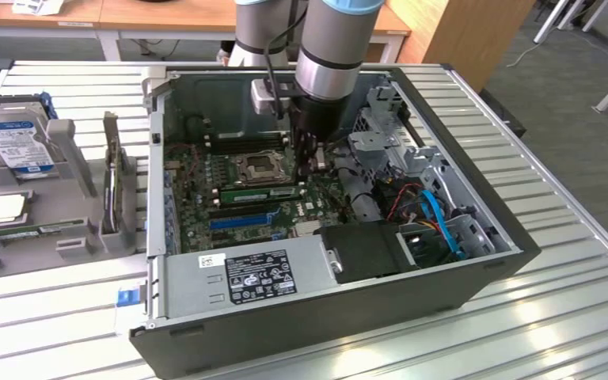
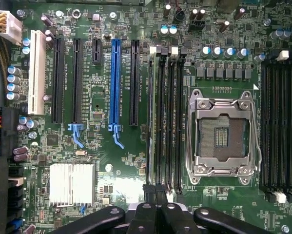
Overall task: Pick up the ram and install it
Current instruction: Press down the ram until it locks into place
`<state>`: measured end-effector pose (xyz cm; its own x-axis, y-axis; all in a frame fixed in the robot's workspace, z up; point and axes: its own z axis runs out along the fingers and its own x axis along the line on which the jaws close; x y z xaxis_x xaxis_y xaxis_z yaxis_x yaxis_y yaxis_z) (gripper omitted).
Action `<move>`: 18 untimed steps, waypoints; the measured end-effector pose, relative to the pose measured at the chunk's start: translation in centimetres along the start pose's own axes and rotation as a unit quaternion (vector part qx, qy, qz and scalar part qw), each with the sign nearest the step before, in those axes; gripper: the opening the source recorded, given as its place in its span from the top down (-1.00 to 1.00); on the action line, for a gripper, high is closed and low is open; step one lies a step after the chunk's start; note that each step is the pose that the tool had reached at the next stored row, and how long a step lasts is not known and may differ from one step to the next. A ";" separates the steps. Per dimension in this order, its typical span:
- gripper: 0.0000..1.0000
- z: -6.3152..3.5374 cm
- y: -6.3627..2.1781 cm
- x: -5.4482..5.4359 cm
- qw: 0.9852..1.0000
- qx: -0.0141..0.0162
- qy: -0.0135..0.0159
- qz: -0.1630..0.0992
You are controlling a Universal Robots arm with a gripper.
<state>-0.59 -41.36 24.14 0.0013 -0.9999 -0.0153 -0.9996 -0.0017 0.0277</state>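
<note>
The ram (image 1: 260, 192), a slim green stick, stands in the memory slot beside the empty processor socket (image 1: 259, 166) of the motherboard in the open computer case (image 1: 462, 285). In the wrist view I see the ram (image 2: 150, 117) edge-on in the outermost black slot next to the socket (image 2: 223, 136). My gripper (image 1: 309, 176) hangs inside the case over one end of that stick. Its black fingers (image 2: 145, 195) are pressed together with nothing visible between them, the gripper (image 2: 155, 191) shut right at the stick's end. Whether the tips touch the stick I cannot tell.
A grey tray (image 1: 72, 245) at the exterior view's left holds a blue-and-silver hard drive (image 1: 13, 138), a square silver chip (image 1: 5, 208), another green stick (image 1: 40, 230) and an upright card (image 1: 114, 178). Drive cage (image 1: 389, 142), cables (image 1: 431, 214) and power supply (image 1: 251, 277) crowd the case.
</note>
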 end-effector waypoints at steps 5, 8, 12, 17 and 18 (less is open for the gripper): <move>0.80 -0.26 0.01 0.0 1.000 0.000 0.000 0.000; 0.80 -0.38 0.01 0.0 1.000 0.000 0.000 0.000; 0.80 -0.39 0.01 0.0 1.000 0.000 0.000 0.000; 0.80 -0.40 0.01 0.0 1.000 0.000 0.000 0.000; 0.80 -0.39 0.01 0.0 1.000 0.000 0.000 0.000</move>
<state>-0.58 -41.36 24.53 0.0013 -0.9999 -0.0154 -0.9996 -0.0017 0.0282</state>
